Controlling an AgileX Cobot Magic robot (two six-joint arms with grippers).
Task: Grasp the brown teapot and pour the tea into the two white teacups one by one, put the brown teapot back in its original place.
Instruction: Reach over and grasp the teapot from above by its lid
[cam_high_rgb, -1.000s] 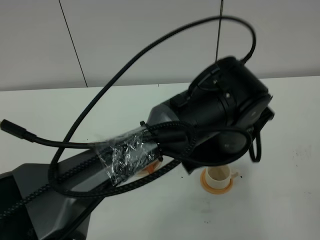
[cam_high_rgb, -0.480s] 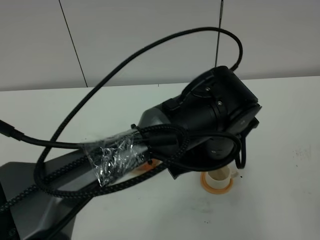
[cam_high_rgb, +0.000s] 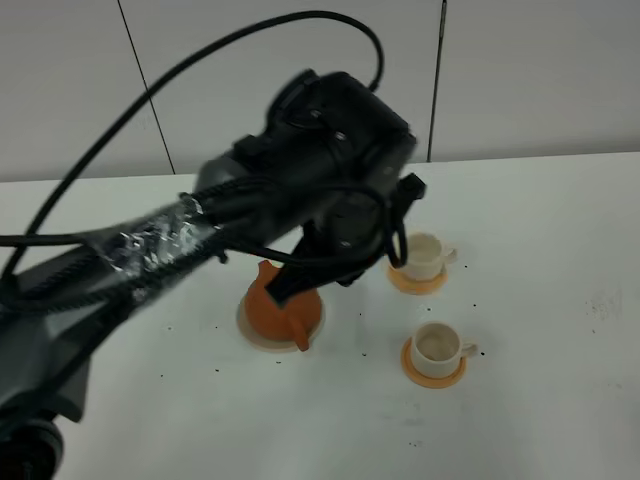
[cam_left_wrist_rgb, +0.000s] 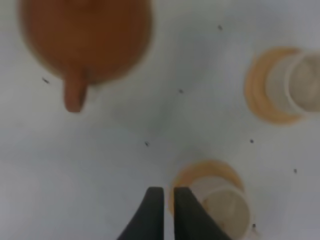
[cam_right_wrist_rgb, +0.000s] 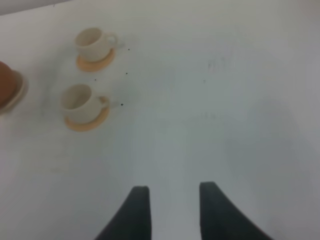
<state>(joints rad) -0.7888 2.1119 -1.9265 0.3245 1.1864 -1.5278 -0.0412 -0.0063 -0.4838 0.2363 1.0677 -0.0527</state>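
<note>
White tabletop (cam_high_rgb: 560, 420), grey panelled wall behind. On it, brown teapot (cam_high_rgb: 280, 308) upright on the beige trivet (cam_high_rgb: 256, 338), off to the left of the two white teacups (cam_high_rgb: 425, 256). Each cup on its own orange coaster (cam_high_rgb: 433, 373), one farther back, one nearer the camera, close together and apart from the pot. Cannot tell about tea inside: interiors pale, too small to read. Short stub off the pot toward the camera; spout or handle, too blurred to call.

Empty left gripper (cam_left_wrist_rgb: 164, 210) above the table, fingertips lined up just beside one cup in the wrist view, but well above it. Jaws parted by only a slit, nothing between them, no contact with the pot. Bulk of the left arm (cam_high_rgb: 330, 130) above and partly in front of the teapot in the high view. Idle right gripper (cam_right_wrist_rgb: 172, 210) slightly open, empty, over bare table, well away from the cups.

Judged risks from here:
- Fingertips well above a cup: only a long drop likely to clip it, shove it off the coaster, spill any contents.
- Slit too narrow for a handle — a grab at that width likely to skid off the clay and rock the pot off the trivet.
- Blurred wrist view plus arm-blocked high view: poor aim at the pot.
</note>
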